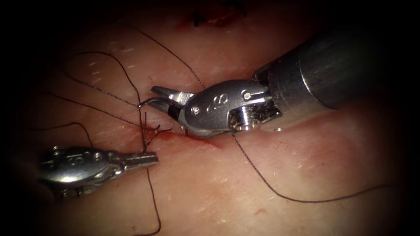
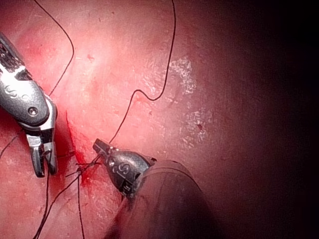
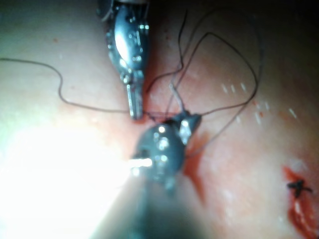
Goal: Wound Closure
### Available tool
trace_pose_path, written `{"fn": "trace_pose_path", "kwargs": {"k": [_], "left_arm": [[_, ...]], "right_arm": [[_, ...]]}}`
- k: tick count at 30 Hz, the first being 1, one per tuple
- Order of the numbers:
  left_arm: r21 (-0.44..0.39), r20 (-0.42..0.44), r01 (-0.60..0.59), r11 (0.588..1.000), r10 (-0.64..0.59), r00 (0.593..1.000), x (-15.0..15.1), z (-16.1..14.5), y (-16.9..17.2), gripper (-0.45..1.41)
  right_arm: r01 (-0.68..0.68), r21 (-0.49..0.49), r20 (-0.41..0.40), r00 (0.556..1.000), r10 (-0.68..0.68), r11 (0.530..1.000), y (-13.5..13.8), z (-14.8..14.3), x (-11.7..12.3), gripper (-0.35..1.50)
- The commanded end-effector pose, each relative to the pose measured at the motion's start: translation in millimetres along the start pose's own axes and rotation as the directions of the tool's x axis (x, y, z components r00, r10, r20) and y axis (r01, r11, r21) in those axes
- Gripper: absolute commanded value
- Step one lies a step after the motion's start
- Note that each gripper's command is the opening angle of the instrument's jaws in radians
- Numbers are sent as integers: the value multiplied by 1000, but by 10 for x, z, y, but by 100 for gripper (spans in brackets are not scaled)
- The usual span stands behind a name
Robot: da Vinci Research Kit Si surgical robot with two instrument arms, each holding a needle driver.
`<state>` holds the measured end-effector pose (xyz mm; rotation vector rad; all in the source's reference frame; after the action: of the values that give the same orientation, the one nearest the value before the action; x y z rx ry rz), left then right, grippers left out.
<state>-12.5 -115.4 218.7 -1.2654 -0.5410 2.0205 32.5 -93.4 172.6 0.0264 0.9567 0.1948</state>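
Pale pink tissue (image 1: 271, 183) lay under both tools, its cut (image 1: 192, 139) running as a short red line of fluid just below the right tool (image 1: 162, 99). That tool came in from the right, and its jaws stood slightly apart around the needle (image 1: 148, 102), of which a thin bright curved piece showed at their tip; whether they truly clamped it could not be told, nor which part of the curve lay between them. The needle sat clear of the tissue, just far of the cut's left end. The left tool (image 1: 148, 160) lay on the near left, its jaws together on the dark thread (image 1: 145, 144) right at the knot-like tangle by the cut's left end. From there the thread ran in loose loops over the far left tissue, and another strand trailed near and right beneath the right tool. A second, already stitched wound (image 1: 214, 18) sat at the far side. By the look of it, the needle was stiff, light and slippery, best held on its body away from the point, while the thread was limp and fine, and the tissue soft and easily torn.
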Motion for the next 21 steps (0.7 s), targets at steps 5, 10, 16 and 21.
{"fn": "trace_pose_path", "kwargs": {"k": [5,10,16,21], "left_arm": [[-3,3,5,1000,-5,1000,-7,9,16,-16],[-2,3,5,1000,-5,1000,-7,9,16,-16],[-2,6,5,1000,-5,1000,-8,8,16,-18],[-1,6,6,1000,-6,1000,-8,8,16,-18]], "right_arm": [[-19,24,6,1000,19,1000,-16,5,-1,-35],[-33,37,19,999,32,999,-20,6,-5,-35],[-50,63,28,998,48,997,-25,8,-8,-35],[-65,93,39,997,62,994,-31,11,-14,-35]]}}
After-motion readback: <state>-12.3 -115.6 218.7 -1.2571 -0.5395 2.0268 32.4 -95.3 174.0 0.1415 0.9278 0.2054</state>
